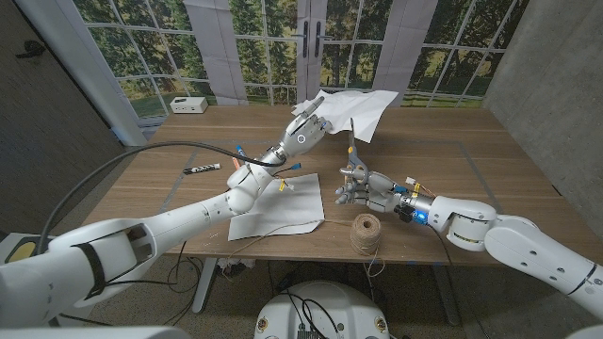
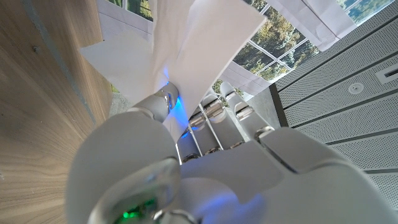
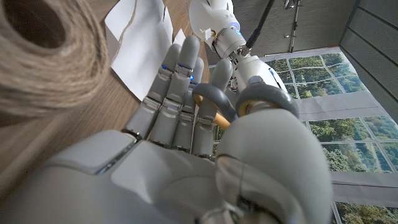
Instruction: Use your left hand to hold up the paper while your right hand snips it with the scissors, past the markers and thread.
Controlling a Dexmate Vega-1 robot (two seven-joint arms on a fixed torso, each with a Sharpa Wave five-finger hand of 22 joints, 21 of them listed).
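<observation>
Paper and left hand: the left hand (image 1: 306,132) is raised over the far middle of the table (image 1: 452,165), its fingers closed on the near edge of a white sheet of paper (image 1: 363,108), which it holds up off the wood.
Left wrist view of the hold: the paper (image 2: 205,46) rises from between the thumb and the fingers (image 2: 239,115) of the left hand (image 2: 205,155); the pinch itself falls in a blue glow and is hard to trace.
Paper's look: white, creased and buckled, fanning out wide toward the windows; its far corners droop toward the tabletop, and whether they touch it cannot be told.
Scissors and right hand: the right hand (image 1: 363,188) sits lower and nearer, to the right of the left forearm, gripping the scissors (image 1: 350,151), whose blades point up toward the sheet's lower edge.
Gap to the paper: the tips stand just beside the sheet; contact cannot be made out.
Right wrist view: grey loops of the scissors (image 3: 239,102) ring the thumb and fingers of the right hand (image 3: 186,143); the blades are hidden behind them.
Thread: a spool of brown twine (image 1: 366,234) stands near the table's front edge, just in front of the right hand, and is cut off in the right wrist view (image 3: 43,56).
Other sheet: a second white sheet (image 1: 278,212) lies flat under the left forearm.
Marker: a black marker (image 1: 203,169) lies at the left; small coloured things beside the left wrist are too small to name.
</observation>
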